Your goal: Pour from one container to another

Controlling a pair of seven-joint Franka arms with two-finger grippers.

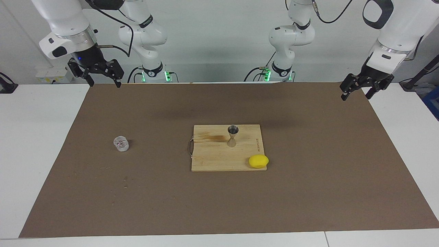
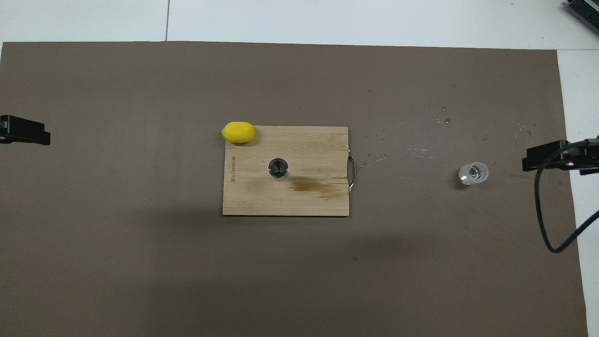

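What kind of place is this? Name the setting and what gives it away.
Probably a robotics lab set up as a mock bar counter: a metal jigger on a cutting board, a lemon and a glass cup between two robot arms.

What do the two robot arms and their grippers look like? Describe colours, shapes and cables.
Both arms are glossy white with rounded segments, black joint rings and green-lit bases. The right gripper and left gripper are black, angular and two-fingered. Black cables loop along both arms.

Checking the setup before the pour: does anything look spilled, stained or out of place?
Yes. A brown stain marks the cutting board beside the jigger, and small droplets dot the mat between the board and the glass cup. The lemon overhangs the board's corner.
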